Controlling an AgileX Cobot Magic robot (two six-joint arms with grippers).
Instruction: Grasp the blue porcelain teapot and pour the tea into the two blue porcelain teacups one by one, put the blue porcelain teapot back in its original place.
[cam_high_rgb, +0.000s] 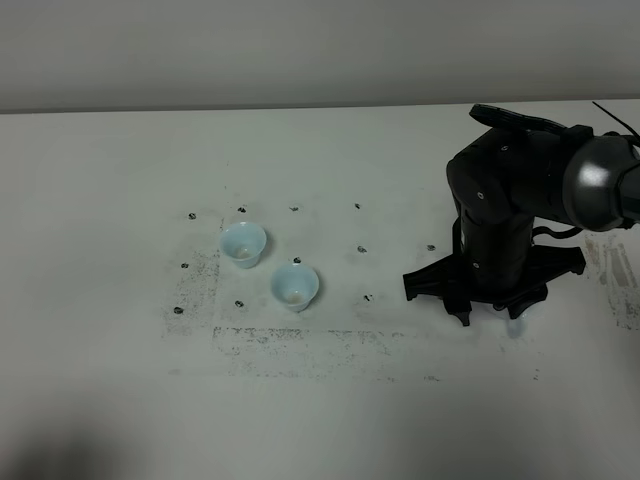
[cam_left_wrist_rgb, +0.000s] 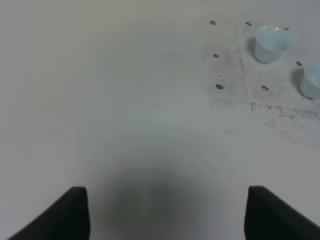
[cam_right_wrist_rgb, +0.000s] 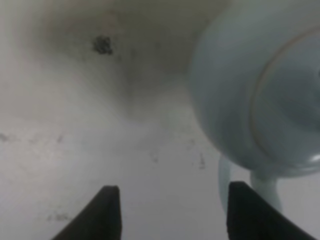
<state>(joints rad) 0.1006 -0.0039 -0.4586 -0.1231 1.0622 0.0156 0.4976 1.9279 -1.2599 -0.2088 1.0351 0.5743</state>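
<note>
The two blue porcelain teacups stand upright and apart on the white table, one (cam_high_rgb: 243, 245) further back, the other (cam_high_rgb: 295, 286) nearer and to its right; the left wrist view shows them as well (cam_left_wrist_rgb: 271, 44) (cam_left_wrist_rgb: 311, 82). The blue porcelain teapot (cam_right_wrist_rgb: 250, 90) fills one side of the right wrist view, blurred and very close, its loop handle (cam_right_wrist_rgb: 225, 182) beside one fingertip (cam_right_wrist_rgb: 250, 215). My right gripper (cam_right_wrist_rgb: 172, 215) is open, with bare table between its fingers. From above, the right gripper (cam_high_rgb: 490, 312) hangs low and the arm hides the teapot. My left gripper (cam_left_wrist_rgb: 167, 215) is open and holds nothing, far from the cups.
The white table (cam_high_rgb: 120, 180) carries scuffed grey marks and small dark dots (cam_high_rgb: 360, 248) around the cups. The black right arm (cam_high_rgb: 520, 190) stands over the right side of the table.
</note>
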